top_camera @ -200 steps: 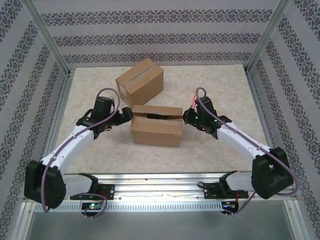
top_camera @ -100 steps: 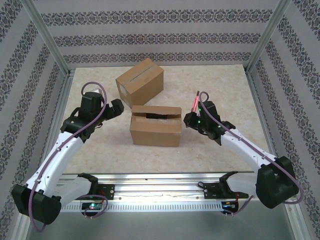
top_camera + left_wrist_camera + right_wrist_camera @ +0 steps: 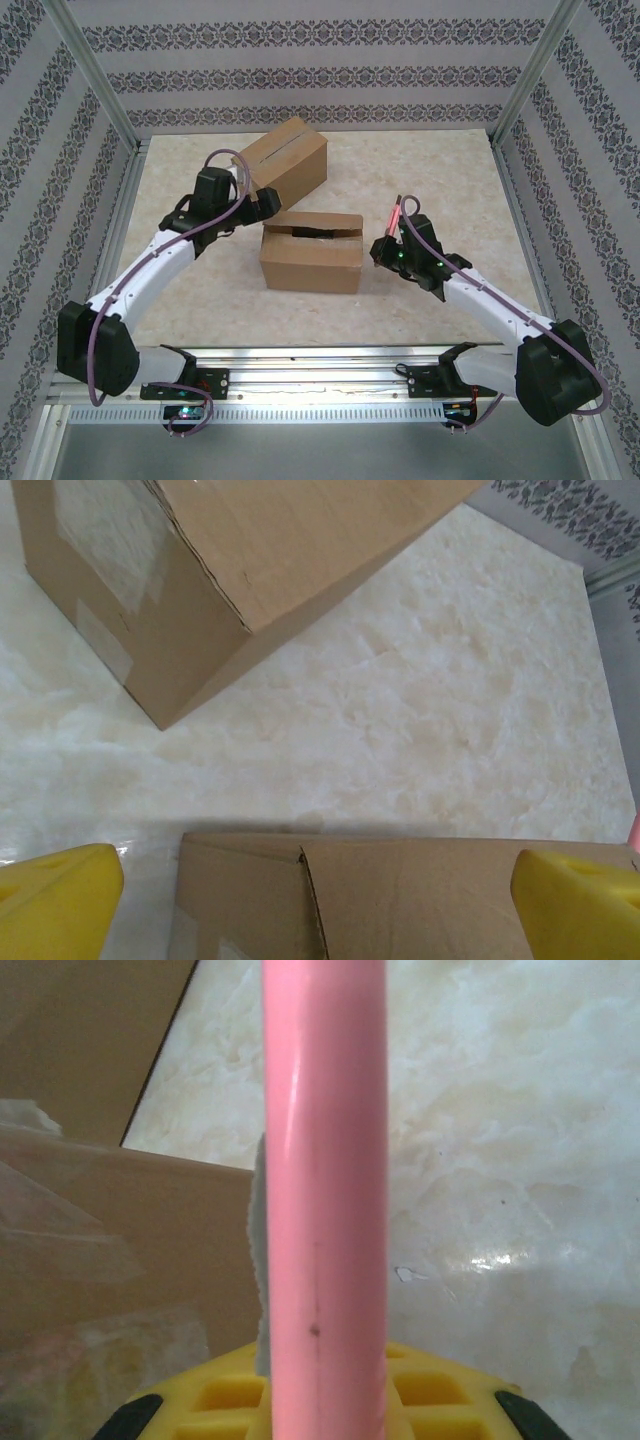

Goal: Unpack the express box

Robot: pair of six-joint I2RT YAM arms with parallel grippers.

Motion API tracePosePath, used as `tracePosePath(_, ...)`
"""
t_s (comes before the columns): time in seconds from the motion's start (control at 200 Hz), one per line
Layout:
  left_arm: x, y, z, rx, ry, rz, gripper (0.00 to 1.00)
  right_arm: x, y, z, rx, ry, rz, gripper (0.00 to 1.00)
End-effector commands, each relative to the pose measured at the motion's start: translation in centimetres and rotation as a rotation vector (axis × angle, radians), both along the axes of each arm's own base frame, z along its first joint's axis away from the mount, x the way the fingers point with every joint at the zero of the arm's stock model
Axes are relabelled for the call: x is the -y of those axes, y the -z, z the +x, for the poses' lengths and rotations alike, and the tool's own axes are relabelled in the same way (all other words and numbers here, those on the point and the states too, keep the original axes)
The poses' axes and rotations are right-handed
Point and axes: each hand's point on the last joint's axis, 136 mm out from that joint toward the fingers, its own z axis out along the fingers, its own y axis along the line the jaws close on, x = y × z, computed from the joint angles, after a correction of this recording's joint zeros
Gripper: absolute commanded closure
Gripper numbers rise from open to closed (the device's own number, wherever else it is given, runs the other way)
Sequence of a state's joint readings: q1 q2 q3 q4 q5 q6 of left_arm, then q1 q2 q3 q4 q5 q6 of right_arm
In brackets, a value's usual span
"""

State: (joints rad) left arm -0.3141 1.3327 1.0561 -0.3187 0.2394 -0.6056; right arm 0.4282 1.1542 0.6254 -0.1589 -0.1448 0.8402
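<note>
While both arms flank it, the express box [image 3: 312, 250] sits mid-worktop [image 3: 440, 170] in the overhead view with its long axis running left to right. A dark gap shows along its top seam, so the flaps look already slit. The left end effector [image 3: 263, 203] hangs over the box's far left corner, in the space between it and a second box [image 3: 283, 160] lying farther back at an angle. The right end effector [image 3: 383, 250] is just beside the box's right end, with a pink tool [image 3: 394, 215] pointing up and away from it. The left arm appears nearer to the seam, so I judge the flaps are its job.

From the left wrist, the yellow fingertips [image 3: 55, 900] stand wide apart with nothing between them. The express box's plain brown top lies directly below, a flap edge showing (the second box, taped on one face, is beyond).

From the right wrist, the fingers are clamped on the pink tool, a smooth rod. The box's taped end face is close on the left, not touching.
</note>
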Motion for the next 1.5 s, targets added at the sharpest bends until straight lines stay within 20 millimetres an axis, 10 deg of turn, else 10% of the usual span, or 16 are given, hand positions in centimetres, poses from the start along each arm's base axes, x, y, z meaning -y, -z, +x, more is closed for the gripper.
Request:
tracePosePath(0.0, 1.5, -0.7, 0.1, 0.027, 0.053, -0.024, 0.00, -1.1, -1.0, -0.6, 0.037, -0.012, 0.046, 1.00)
tracePosePath(0.874, -0.8, 5.0, -0.9, -0.059, 0.008, 0.144, 0.00, -12.0, -1.0, -4.9, 0.044, -0.160, 0.149, 1.00)
tracePosePath(1.494, -3.7, 9.1, -4.1, -0.097, -0.050, 0.244, 0.00, -8.3, -3.6, -5.7, 0.066, -0.204, 0.104, 1.00)
